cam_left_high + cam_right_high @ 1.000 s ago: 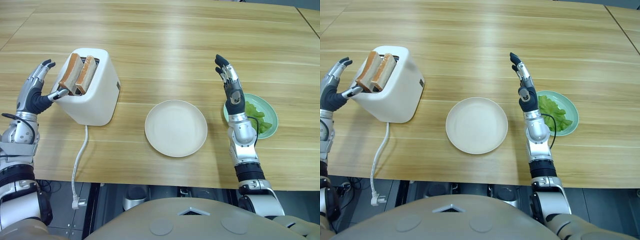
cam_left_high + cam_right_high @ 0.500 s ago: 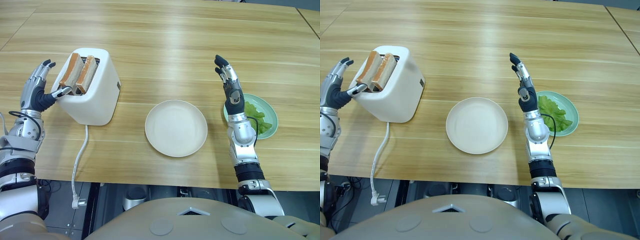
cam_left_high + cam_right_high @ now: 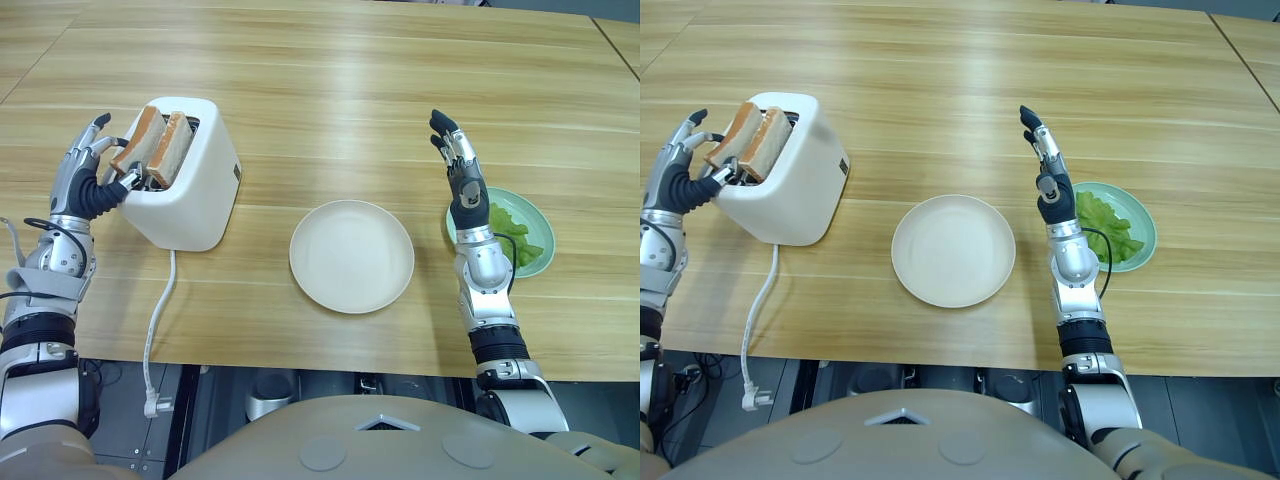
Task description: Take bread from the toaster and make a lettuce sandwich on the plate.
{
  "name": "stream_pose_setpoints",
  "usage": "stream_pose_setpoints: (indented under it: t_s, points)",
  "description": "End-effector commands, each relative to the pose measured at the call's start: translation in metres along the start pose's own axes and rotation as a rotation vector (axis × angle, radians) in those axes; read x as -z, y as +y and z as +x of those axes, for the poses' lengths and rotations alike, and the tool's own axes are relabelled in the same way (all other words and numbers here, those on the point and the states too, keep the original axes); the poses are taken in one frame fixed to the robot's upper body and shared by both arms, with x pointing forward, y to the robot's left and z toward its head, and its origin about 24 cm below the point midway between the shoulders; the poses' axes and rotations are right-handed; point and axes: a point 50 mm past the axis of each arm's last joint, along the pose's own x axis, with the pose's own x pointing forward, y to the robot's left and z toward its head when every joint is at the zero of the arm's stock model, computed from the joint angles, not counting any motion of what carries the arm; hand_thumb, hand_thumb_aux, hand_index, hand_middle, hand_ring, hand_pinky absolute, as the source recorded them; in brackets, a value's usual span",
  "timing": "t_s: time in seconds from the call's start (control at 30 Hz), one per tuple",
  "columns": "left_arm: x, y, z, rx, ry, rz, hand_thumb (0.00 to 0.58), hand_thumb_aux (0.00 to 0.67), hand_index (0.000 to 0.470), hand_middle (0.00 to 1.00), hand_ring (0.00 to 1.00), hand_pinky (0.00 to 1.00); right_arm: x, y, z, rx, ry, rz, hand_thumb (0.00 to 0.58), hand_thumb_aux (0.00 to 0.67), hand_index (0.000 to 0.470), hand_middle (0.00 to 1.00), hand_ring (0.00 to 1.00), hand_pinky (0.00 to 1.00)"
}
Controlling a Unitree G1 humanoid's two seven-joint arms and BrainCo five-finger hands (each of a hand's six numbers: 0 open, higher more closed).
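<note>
A white toaster [image 3: 195, 190] stands on the left of the wooden bench [image 3: 350, 100] with two slices of toasted bread upright in its slots, the outer slice [image 3: 140, 142] and the inner slice [image 3: 172, 150] side by side. The left robot hand [image 3: 88, 178] is right up against the toaster's left side, touching the outer slice. Whether it is clamped on the bread or only resting against it cannot be told. The toaster's white cord [image 3: 160, 320] runs off the near edge of the bench and its plug [image 3: 155, 407] hangs below.

A round cream plate [image 3: 352, 256] sits bare in the middle of the bench, well apart from the toaster. To its right is a pale green bowl [image 3: 540, 225] of lettuce leaves [image 3: 510, 235]. The right robot hand [image 3: 462, 180] is raised between plate and bowl — just in front of the bowl's left rim — with its fingers straight, spread apart and pointing away, holding nothing.
</note>
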Motion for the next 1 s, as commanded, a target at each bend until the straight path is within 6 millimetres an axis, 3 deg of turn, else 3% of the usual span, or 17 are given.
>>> stream_pose_setpoints:
  t_s: [0.03,0.17,0.37,0.5,0.6,0.63,0.67,0.8,1.0]
  points:
    - [-0.005,-0.005,0.000,0.025,-0.022,-0.058,0.514,0.444,0.305,0.00,0.00,0.00,0.001,0.000,-0.002,0.002,0.009,0.003,0.000,0.000,0.000,0.00,0.00,0.00]
    - [-0.008,0.001,0.004,-0.020,-0.027,-0.134,0.478,0.389,0.267,0.00,0.00,0.00,0.001,0.000,-0.001,0.003,0.010,0.005,0.000,0.000,0.000,0.00,0.00,0.00]
    - [-0.016,0.017,0.013,-0.112,-0.054,-0.262,0.521,0.457,0.314,0.00,0.00,0.00,0.002,0.001,-0.001,0.003,0.011,0.008,0.000,0.000,0.000,0.00,0.00,0.00]
    - [-0.027,0.033,0.023,-0.193,-0.107,-0.386,0.491,0.407,0.280,0.00,0.00,0.00,0.002,0.001,-0.002,0.006,0.012,0.009,0.000,0.000,0.000,0.00,0.00,0.00]
    - [-0.031,0.040,0.029,-0.218,-0.117,-0.398,0.566,0.565,0.388,0.00,0.00,0.00,0.002,0.002,-0.002,0.007,0.012,0.010,0.000,0.000,0.000,0.00,0.00,0.00]
    - [-0.032,0.041,0.030,-0.221,-0.119,-0.406,0.566,0.565,0.388,0.00,0.00,0.00,0.002,0.003,-0.002,0.007,0.012,0.010,0.000,0.000,0.000,0.00,0.00,0.00]
    - [-0.033,0.042,0.030,-0.222,-0.121,-0.412,0.580,0.670,0.460,0.00,0.00,0.00,0.002,0.003,-0.002,0.006,0.011,0.011,0.000,0.000,0.000,0.00,0.00,0.00]
    - [-0.035,0.041,0.028,-0.208,-0.129,-0.411,0.580,0.670,0.460,0.00,0.00,0.00,0.004,0.004,-0.001,0.006,0.015,0.015,0.000,0.000,0.000,0.00,0.00,0.00]
    - [-0.055,0.051,0.030,-0.247,-0.241,-0.485,0.580,0.670,0.460,0.00,0.00,0.00,0.004,0.004,-0.002,0.008,0.019,0.015,0.000,0.000,0.000,0.00,0.00,0.00]
